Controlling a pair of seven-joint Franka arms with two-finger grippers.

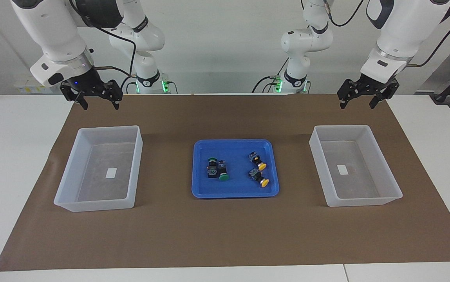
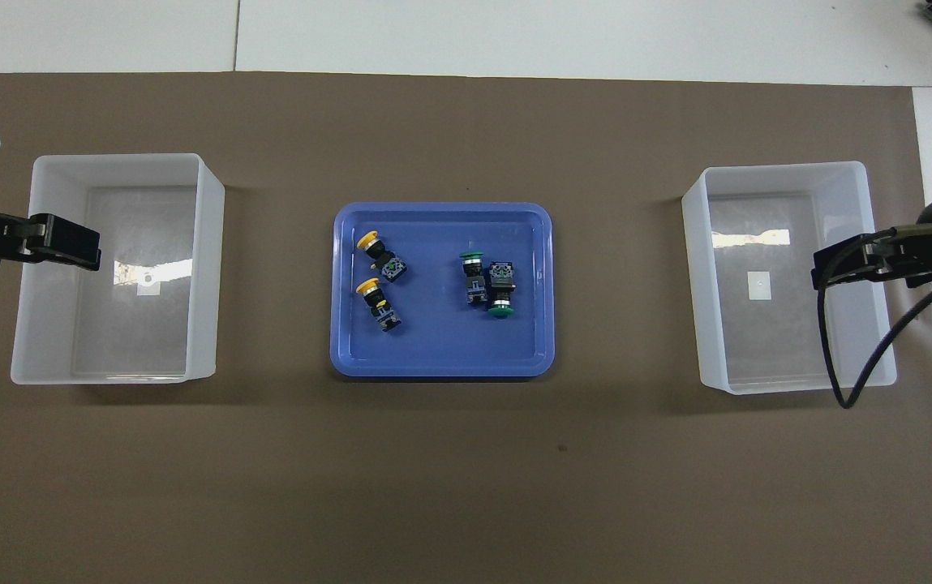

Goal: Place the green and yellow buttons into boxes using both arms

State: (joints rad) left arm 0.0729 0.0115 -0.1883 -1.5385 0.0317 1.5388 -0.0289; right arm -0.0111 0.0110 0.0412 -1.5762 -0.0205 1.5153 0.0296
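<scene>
Buttons lie on their sides in the blue tray (image 1: 235, 192) at the middle of the brown mat (image 1: 225, 235) on the table (image 1: 9, 164): two green buttons (image 1: 217, 169) touching each other toward the right arm's end of the tray, two yellow buttons (image 1: 259, 169) just apart toward the left arm's end. A clear box (image 1: 98, 168) sits well apart from the tray at each end. The right claw (image 1: 98, 100) and left claw (image 1: 360, 100) hang open, holding nothing, each raised near its own end's box, away from the tray.

Glossy blue plastic tray (image 1: 235, 191); translucent plastic boxes (image 1: 70, 172).
</scene>
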